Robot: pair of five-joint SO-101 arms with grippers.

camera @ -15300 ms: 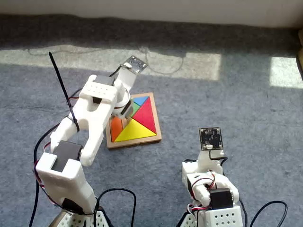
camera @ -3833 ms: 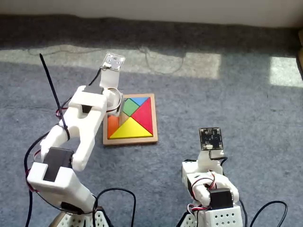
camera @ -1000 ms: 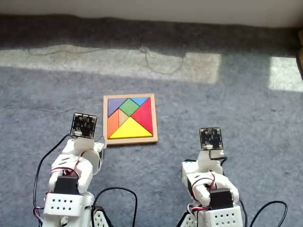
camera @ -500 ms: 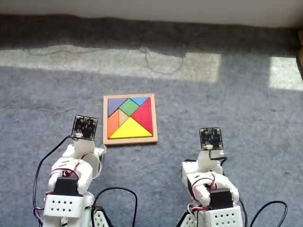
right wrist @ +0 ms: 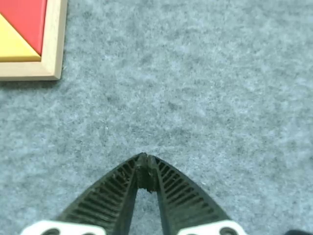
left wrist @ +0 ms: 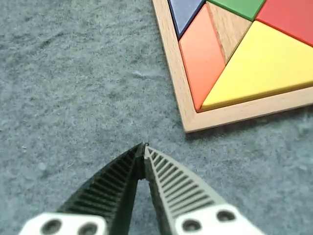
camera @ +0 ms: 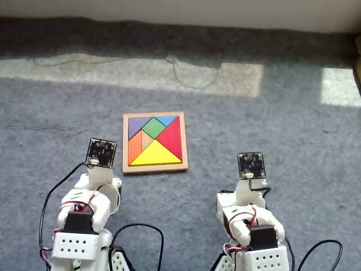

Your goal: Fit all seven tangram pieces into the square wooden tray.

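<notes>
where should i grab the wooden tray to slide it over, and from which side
Likely the near-left corner of the wooden tray, coming in low from the left arm's side to pinch top and underside. It lies flat on the carpet and the pieces fill nearly all its inside, leaving no inner lip. The left gripper, shut, is closest.

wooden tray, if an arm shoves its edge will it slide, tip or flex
The tray looks like rigid wood with a thick rim, so it probably won't flex. It lies flat and low, so tipping seems unlikely. The carpet under it looks fuzzy, so it may drag or twist rather than slide cleanly.
</notes>
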